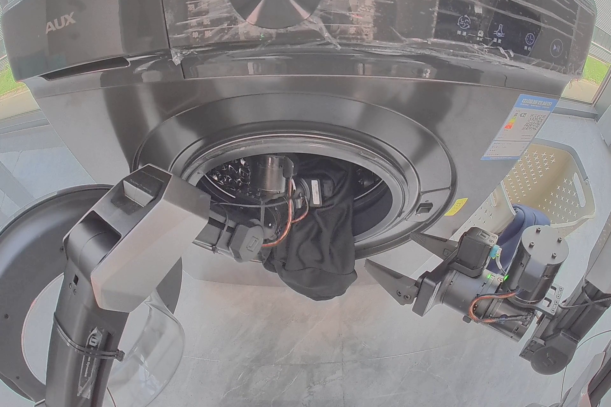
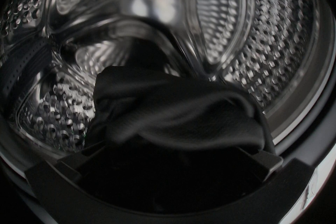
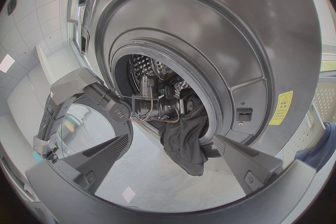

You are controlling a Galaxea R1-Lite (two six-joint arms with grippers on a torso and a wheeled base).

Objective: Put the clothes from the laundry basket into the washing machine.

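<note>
A black garment (image 1: 318, 249) hangs half out of the washing machine (image 1: 114, 109), draped over the lower rim of its round opening. My left arm (image 1: 143, 224) reaches into the drum (image 2: 280, 42). There my left gripper (image 2: 168, 165) is open, its fingers (image 2: 267, 161) spread wide, and the bunched black garment (image 2: 175, 119) lies over and between them. My right gripper (image 1: 391, 250) is open and holds nothing. It sits low in front of the machine, to the right of the hanging black garment (image 3: 185, 144). A blue garment (image 1: 522, 224) lies in the white laundry basket (image 1: 560, 179).
The machine's round glass door (image 1: 25, 275) stands swung open at the left, beside my left arm. The laundry basket stands on the floor at the machine's right side, behind my right arm. Grey floor (image 1: 286, 344) stretches in front of the machine.
</note>
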